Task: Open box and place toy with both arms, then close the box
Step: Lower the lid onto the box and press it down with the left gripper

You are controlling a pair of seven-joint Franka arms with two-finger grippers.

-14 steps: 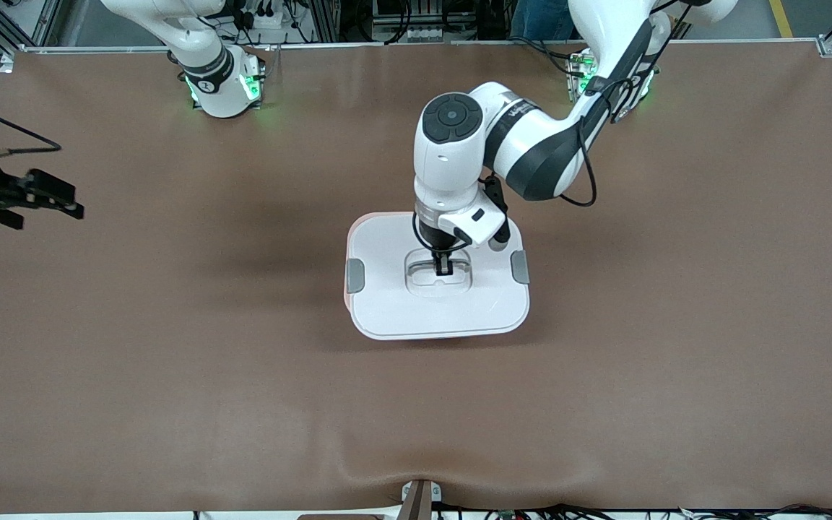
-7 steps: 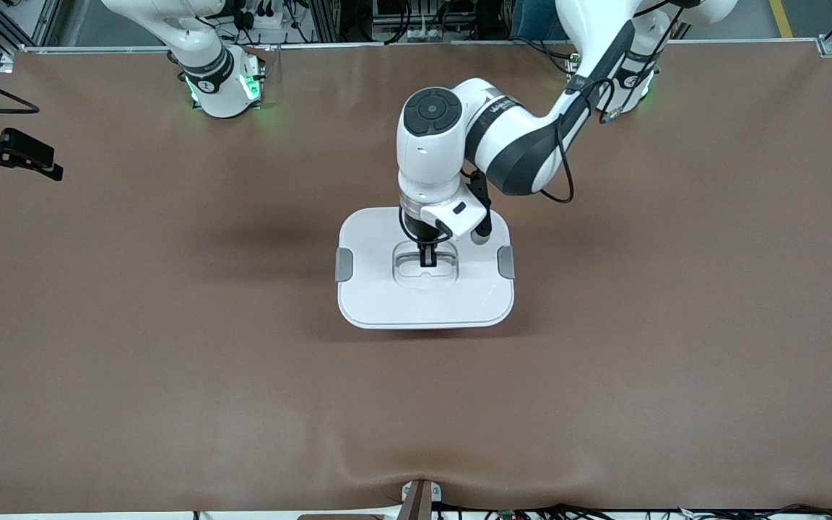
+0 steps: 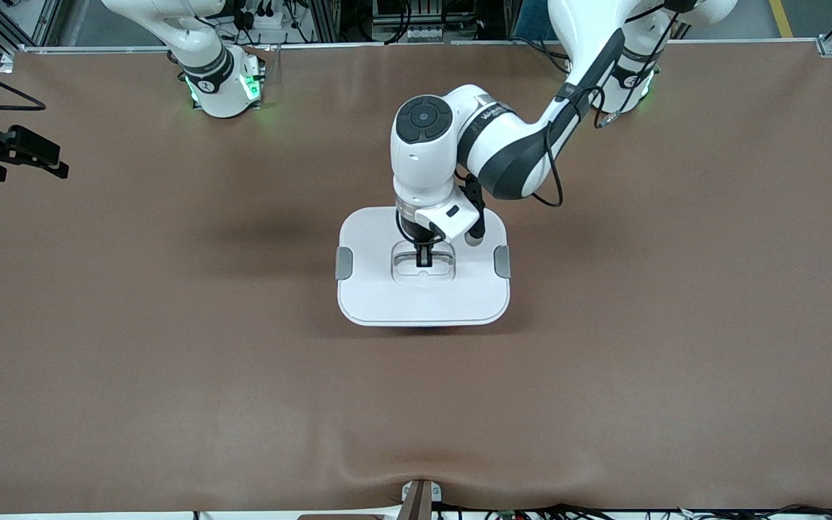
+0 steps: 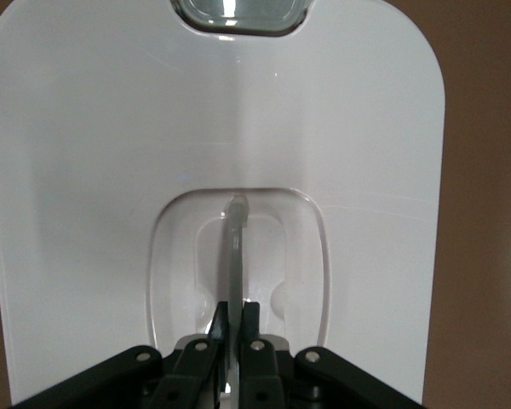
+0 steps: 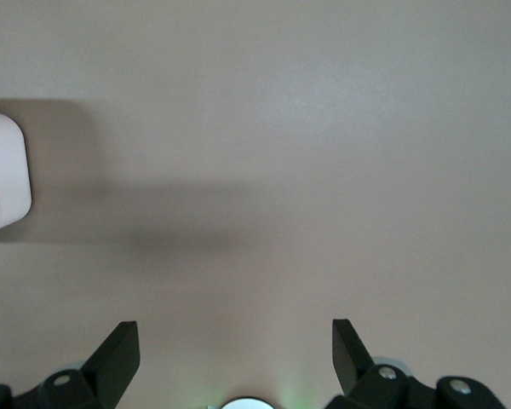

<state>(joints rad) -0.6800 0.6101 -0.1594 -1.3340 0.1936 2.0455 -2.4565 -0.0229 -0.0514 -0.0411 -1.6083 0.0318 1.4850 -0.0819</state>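
We see the box [image 3: 423, 289] in the middle of the table [image 3: 170, 361], with its white lid [image 4: 94, 170] on. The left gripper [image 3: 424, 258] is clenched on the lid's handle [image 4: 235, 247]. The right gripper [image 5: 236, 354] waits with fingers spread, over the table's edge at the right arm's end.

Lid [image 3: 423, 292] on box at table [image 3: 170, 361] centre, left gripper [image 3: 424, 260] in its handle recess [image 4: 238, 256].
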